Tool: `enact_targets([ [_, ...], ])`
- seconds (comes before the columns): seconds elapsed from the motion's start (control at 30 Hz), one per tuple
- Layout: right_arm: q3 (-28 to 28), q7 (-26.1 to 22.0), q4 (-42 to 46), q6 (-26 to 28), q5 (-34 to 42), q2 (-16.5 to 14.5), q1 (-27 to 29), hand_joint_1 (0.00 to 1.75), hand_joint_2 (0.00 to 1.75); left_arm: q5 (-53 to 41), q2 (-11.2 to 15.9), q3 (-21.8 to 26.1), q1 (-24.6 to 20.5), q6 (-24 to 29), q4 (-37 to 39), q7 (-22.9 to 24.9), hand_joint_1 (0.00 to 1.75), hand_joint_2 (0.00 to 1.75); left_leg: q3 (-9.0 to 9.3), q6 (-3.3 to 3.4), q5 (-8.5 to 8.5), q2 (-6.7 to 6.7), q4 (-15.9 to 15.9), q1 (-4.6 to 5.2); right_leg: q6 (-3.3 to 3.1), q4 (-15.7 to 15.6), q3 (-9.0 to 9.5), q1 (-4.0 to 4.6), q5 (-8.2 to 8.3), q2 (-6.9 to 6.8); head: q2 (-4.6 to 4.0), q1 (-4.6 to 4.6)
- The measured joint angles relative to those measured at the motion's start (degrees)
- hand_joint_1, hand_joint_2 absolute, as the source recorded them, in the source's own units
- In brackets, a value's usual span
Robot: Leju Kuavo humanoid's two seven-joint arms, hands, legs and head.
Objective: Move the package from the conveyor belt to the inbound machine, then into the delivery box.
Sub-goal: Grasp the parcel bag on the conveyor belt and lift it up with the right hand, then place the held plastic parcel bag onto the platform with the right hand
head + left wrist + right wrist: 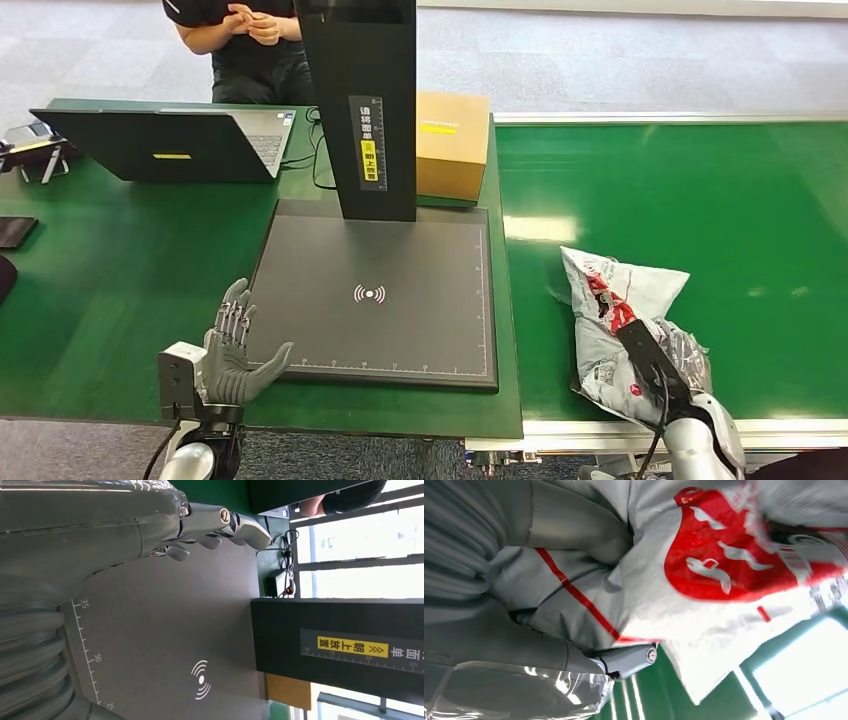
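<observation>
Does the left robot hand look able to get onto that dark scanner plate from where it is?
Probably yes. The left robot hand hangs open right beside the scanner plate, whose surface near it is bare; the black column stands at the far side, out of the way.

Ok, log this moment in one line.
stage: pickup | right hand: grips package on conveyor belt | left hand: open beside inbound machine

Crumpled grey-and-red package (612, 305) on green conveyor belt (700, 200)
</observation>
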State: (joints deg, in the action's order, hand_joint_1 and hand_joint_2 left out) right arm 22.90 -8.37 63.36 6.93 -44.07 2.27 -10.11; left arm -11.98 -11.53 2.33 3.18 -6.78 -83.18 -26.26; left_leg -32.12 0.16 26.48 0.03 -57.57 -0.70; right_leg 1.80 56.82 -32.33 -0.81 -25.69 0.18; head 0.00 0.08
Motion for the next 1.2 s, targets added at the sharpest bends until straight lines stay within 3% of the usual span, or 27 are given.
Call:
enact_targets([
  [0.27, 1.1, -8.0, 10.2, 4.5, 8.5, -3.2, 2.1, 1.75, 1.75, -0.3, -0.4, 0.0, -0.1, 0.0, -0.1, -0.1, 0.0, 1.75, -0.32, 0.0, 0.01, -0.06, 0.0, 0.0, 0.0, 0.0, -0.33, 0.0, -0.05, -0.04, 0.0, 0.0],
  [0.63, 0.1, -12.9, 18.6, 7.6, 10.0, -4.9, 3.6, 1.75, 1.75, -0.5, -0.5, -0.2, -0.7, -0.1, 0.0, -0.4, 0.0, 1.75, -0.53, 0.0, 0.01, -0.06, 0.0, 0.01, 0.0, 0.0, -0.53, -0.01, -0.06, -0.04, 0.0, 0.0],
  [0.83, -5.5, -15.5, 21.3, 7.7, 7.1, -4.8, 2.7, 1.75, 1.75, -0.3, -0.5, -0.7, -1.7, -0.1, 0.5, -1.0, 0.0, 1.75, -0.57, -0.01, 0.0, -0.06, 0.0, 0.01, 0.0, 0.1, -0.58, -0.02, -0.06, -0.03, 0.0, -0.01],
  [1.2, -23.7, -14.2, 20.6, 5.3, 1.6, -2.0, -6.0, 1.75, 1.75, 0.4, -0.2, -2.5, -4.0, 0.0, 2.2, -1.5, 0.0, 1.75, -0.6, -0.05, -0.06, -0.04, 0.0, 0.01, -0.01, 0.2, -0.62, -0.02, -0.05, -0.03, 0.0, -0.01],
])
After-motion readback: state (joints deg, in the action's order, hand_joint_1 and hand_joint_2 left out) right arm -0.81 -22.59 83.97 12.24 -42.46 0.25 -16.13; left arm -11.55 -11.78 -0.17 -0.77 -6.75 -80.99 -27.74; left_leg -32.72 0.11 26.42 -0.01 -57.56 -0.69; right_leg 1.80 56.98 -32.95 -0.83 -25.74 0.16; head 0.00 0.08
